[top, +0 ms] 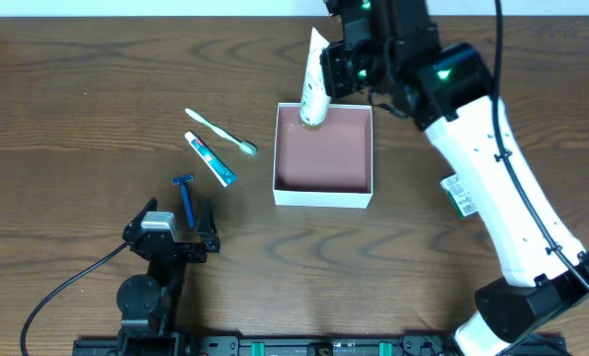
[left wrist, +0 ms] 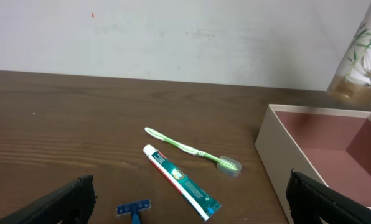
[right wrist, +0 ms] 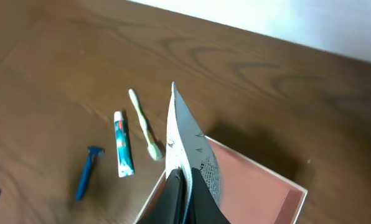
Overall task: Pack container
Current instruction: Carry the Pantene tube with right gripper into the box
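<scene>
The container (top: 324, 198) is a shallow square box with white walls and a reddish-brown floor, at the table's middle; it also shows in the left wrist view (left wrist: 272, 146) and the right wrist view (right wrist: 279, 193). My right gripper (top: 336, 67) is shut on a white squeeze tube (top: 315, 79) and holds it over the box's far left corner, cap end down; the tube also shows in the left wrist view (left wrist: 360, 59) and in the right wrist view (right wrist: 192, 149) between the fingers (right wrist: 184, 186). My left gripper (left wrist: 185, 205) is open and empty near the table's front.
A green toothbrush (top: 220, 132), a small toothpaste tube (top: 210, 159) and a blue razor (top: 186, 195) lie on the table left of the box. A small green-and-white packet (top: 458, 195) lies right of it.
</scene>
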